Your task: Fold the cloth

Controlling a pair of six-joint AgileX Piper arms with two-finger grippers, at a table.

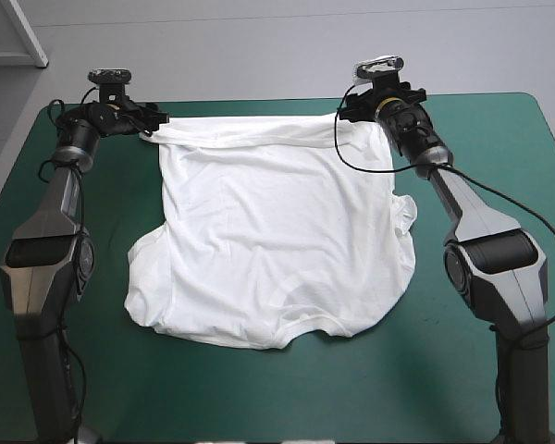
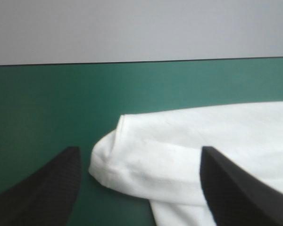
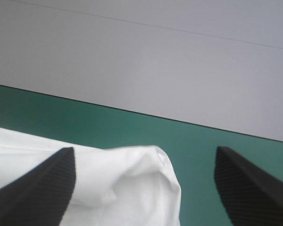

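Note:
The white T-shirt (image 1: 273, 240) lies spread on the teal-green cover, its hem stretched along the far side and its collar toward the near edge. My left gripper (image 1: 154, 121) sits at the hem's far-left corner. In the left wrist view its black fingers (image 2: 42, 193) stand wide apart, with the rounded hem corner (image 2: 132, 160) lying loose below them. My right gripper (image 1: 348, 108) is at the far-right corner. It is open too, and a bunched corner of the T-shirt (image 3: 132, 183) lies below its fingers (image 3: 35, 193).
The table's far edge (image 1: 259, 100) runs just beyond both grippers. Bare teal-green cover (image 1: 499, 148) lies to the right of the T-shirt, to its left, and along the near edge.

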